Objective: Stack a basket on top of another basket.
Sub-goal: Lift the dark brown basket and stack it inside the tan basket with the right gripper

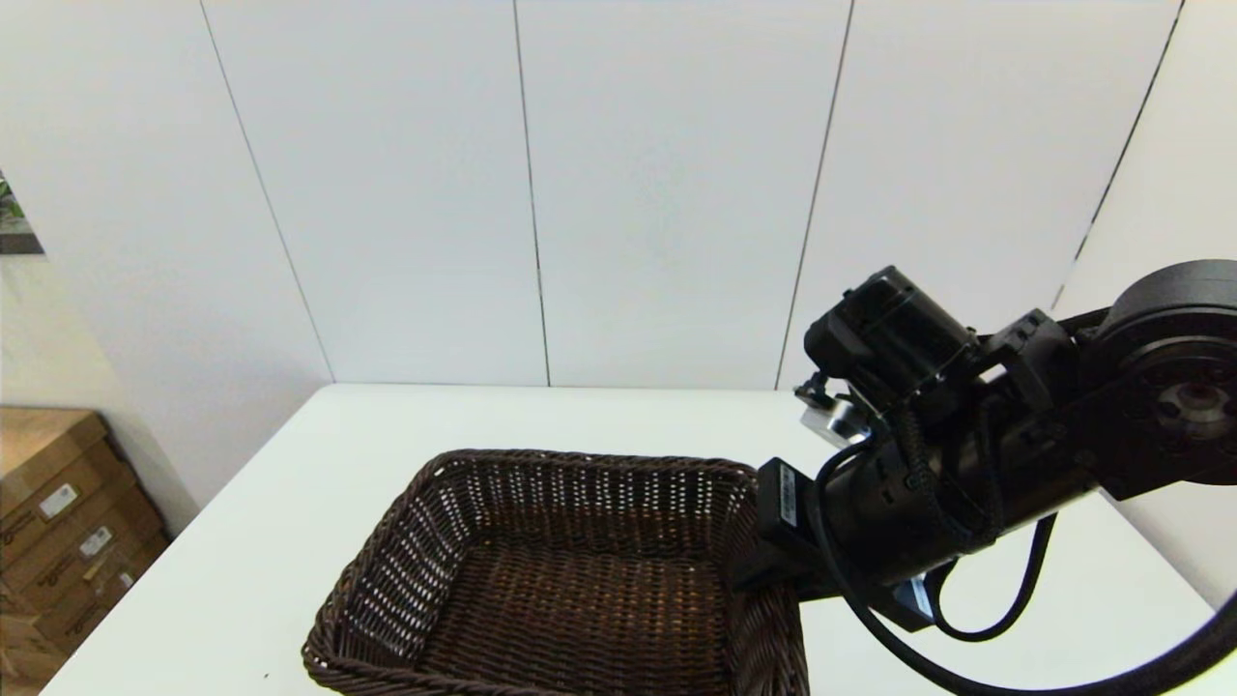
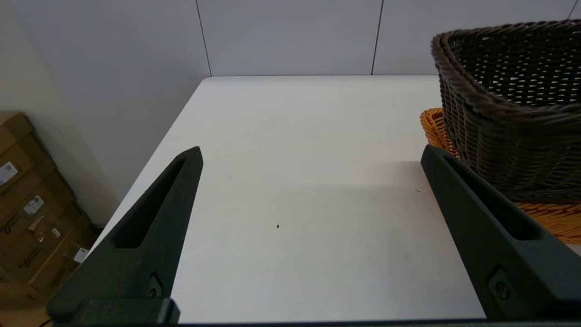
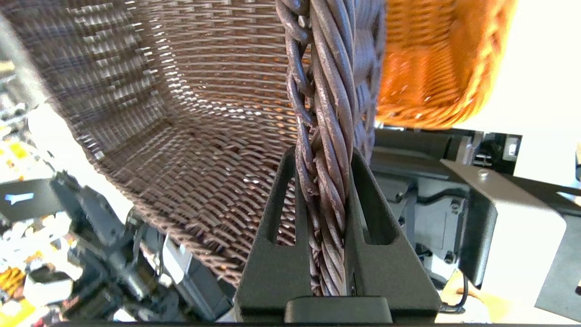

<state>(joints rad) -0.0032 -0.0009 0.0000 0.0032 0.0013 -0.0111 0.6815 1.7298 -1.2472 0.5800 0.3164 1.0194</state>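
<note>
Your right tool (image 3: 324, 159) is clamped on the dark basket's (image 1: 570, 570) braided rim.
The right arm reaches in from three o'clock with its wrist angled down over that rim; the dark basket sits over the orange basket (image 2: 551, 218), at the table's (image 1: 290, 503) six o'clock edge; your left tool (image 2: 311, 154) hovers over bare table at nine o'clock, spread wide and holding nothing.

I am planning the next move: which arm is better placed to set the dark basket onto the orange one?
Right. The right gripper is shut on the dark basket's rim above the orange basket; the left gripper is open over bare table.
</note>
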